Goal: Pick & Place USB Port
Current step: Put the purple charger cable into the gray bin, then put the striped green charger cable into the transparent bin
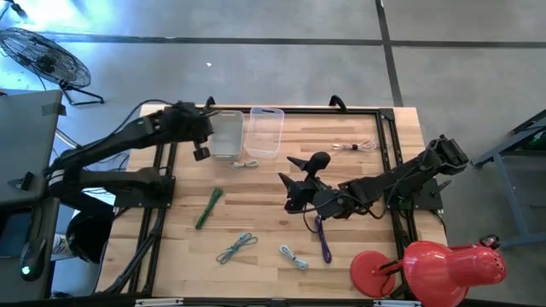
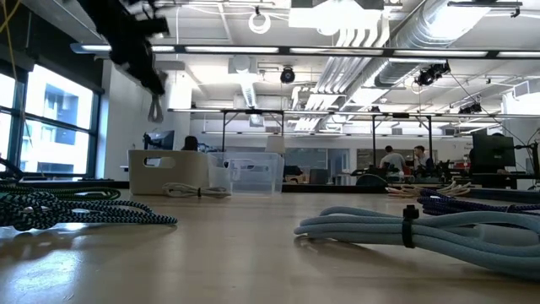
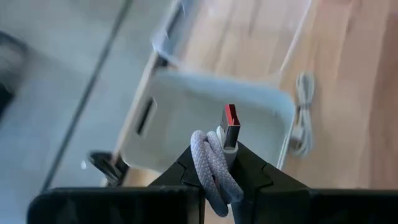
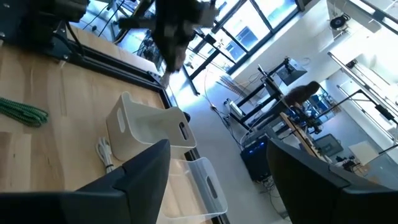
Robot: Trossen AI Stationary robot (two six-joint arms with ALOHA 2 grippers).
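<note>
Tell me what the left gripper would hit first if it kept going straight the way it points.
Likely the white bin: the left gripper, shut on a grey USB cable, points down into it. Depth is unclear.

— Where's the top camera? 
— Straight above, looking down on the whole wooden table and both arms. 
— And the low one? 
— At tabletop level, close behind a blue cable bundle, facing level across to the white bin and the clear bin, with the room beyond. 
— The wrist cameras? 
— The left one looks steeply down, very near, onto the white bin. The right one tilts up from near the table, seeing both bins and the windows. All four share the white bin.
</note>
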